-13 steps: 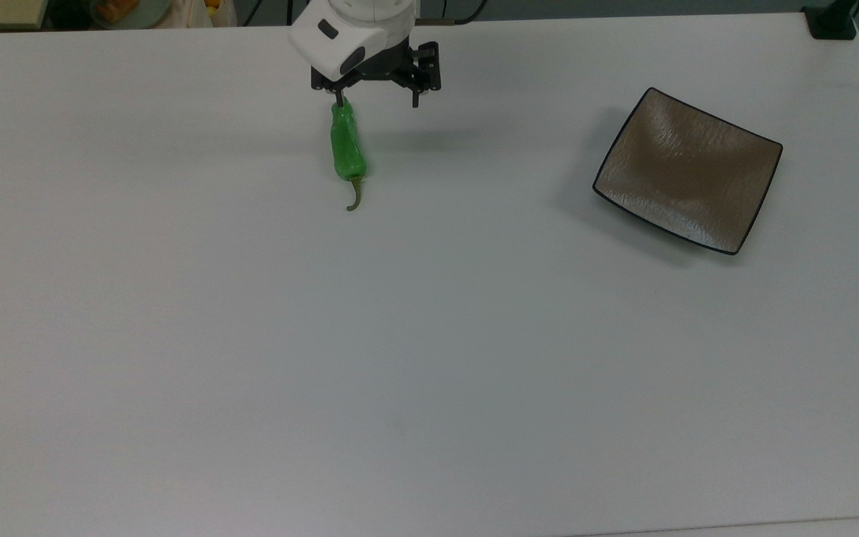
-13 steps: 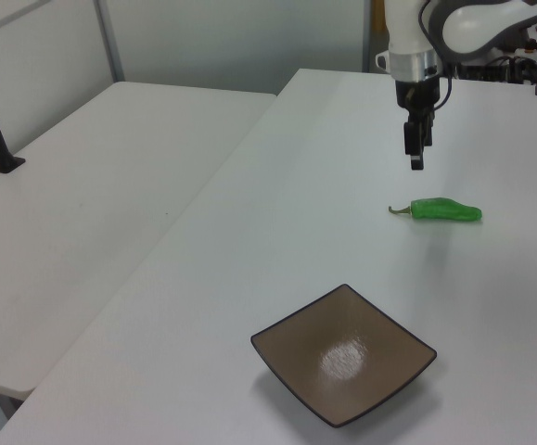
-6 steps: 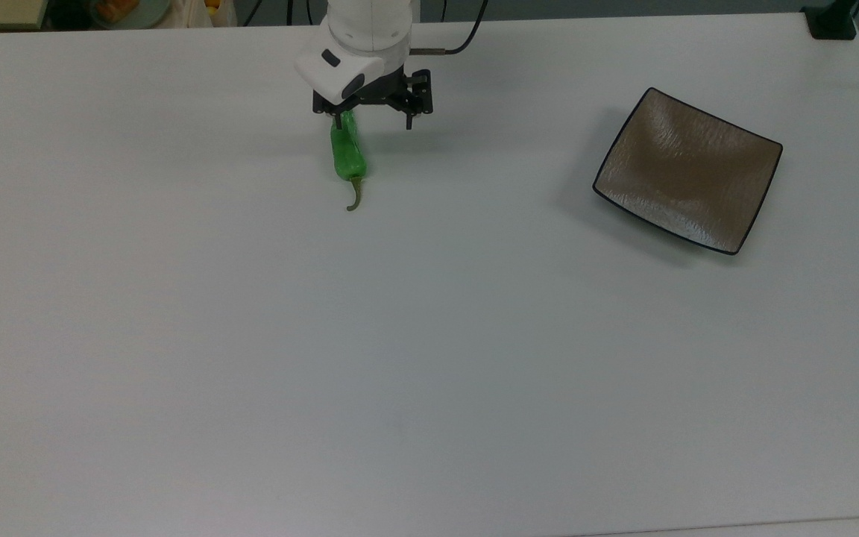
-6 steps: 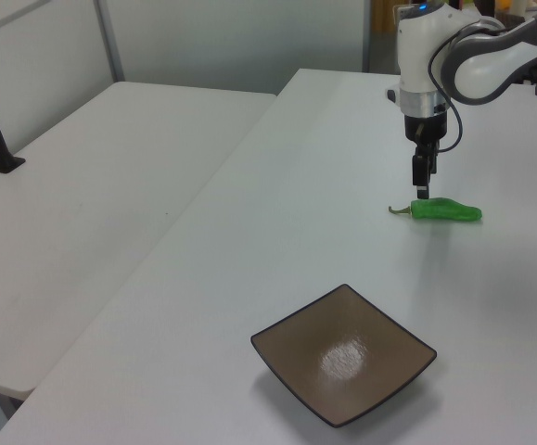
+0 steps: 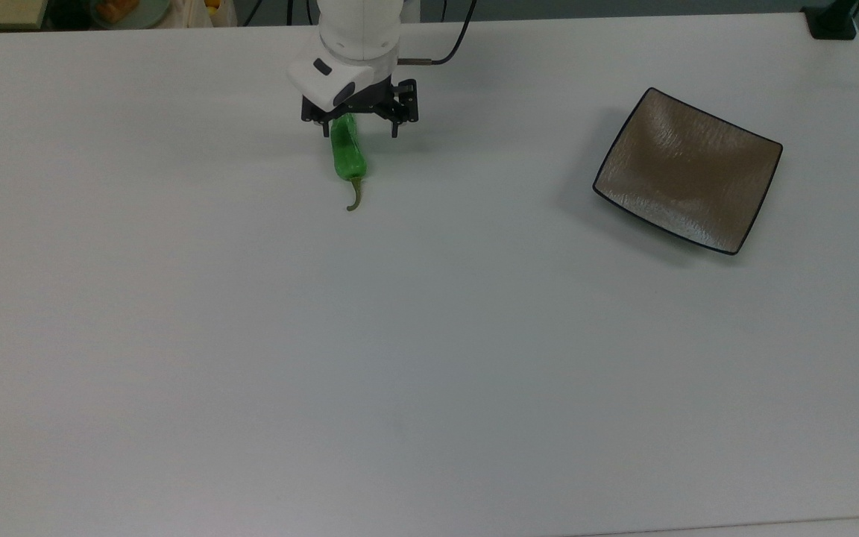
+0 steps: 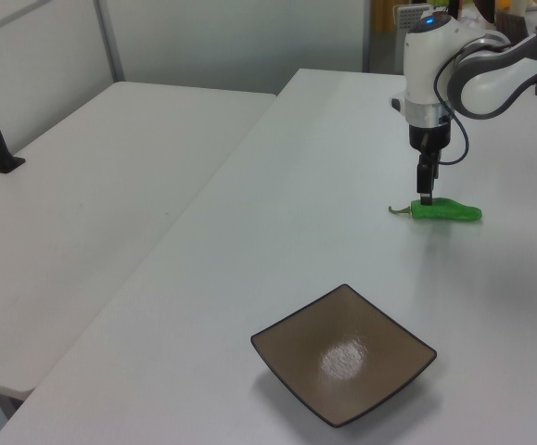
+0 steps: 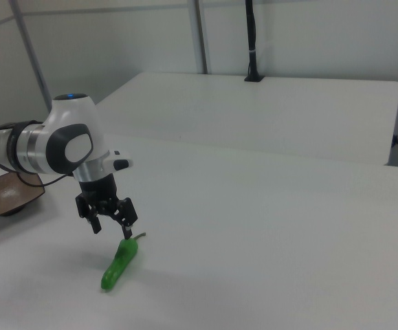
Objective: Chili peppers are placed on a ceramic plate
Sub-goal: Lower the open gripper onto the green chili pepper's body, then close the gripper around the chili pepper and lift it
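I have the gripper (image 5: pixel 359 133) low over the chili pepper (image 5: pixel 347 155), fingers spread and still above its end away from the stem, nothing clasped yet. The pepper lies flat on the surface (image 5: pixel 400 335). The ceramic plate (image 5: pixel 687 169) sits well apart toward the top view's right, awaiting it.

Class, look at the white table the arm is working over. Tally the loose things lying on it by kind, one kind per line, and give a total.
Green chili peppers: 1
Square brown ceramic plates: 1
Total: 2
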Robot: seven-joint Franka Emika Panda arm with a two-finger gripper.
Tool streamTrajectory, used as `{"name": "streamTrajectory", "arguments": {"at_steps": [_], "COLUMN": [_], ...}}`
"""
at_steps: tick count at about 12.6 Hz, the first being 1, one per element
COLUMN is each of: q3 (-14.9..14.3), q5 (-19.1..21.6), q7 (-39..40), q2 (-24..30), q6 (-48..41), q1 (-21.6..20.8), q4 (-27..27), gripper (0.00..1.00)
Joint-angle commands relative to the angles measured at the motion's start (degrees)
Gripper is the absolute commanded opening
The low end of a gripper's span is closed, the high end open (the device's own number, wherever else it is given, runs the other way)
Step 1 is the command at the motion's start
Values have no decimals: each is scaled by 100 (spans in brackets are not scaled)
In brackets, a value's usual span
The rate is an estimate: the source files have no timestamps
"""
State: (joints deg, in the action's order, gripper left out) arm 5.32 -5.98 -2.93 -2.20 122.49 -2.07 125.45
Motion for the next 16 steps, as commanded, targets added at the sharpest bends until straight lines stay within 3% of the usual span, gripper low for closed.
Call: {"name": "streamTrajectory", "arguments": {"at_steps": [1,12,13,14,15,16], "q3": [-57,-57,-57,-57,-57,-57], "q5": [-61,-52,-52,-52,-52,-52], "q7": [327,531,531,531,539,592], "q2": [54,-588,-588,-588,-588,-588], "q6": [196,284,284,293,284,284], "q1": [145,233,233,233,233,242], "q4": [234,225,225,216,216,216], "gripper": [100,100,78,49,35,33]}}
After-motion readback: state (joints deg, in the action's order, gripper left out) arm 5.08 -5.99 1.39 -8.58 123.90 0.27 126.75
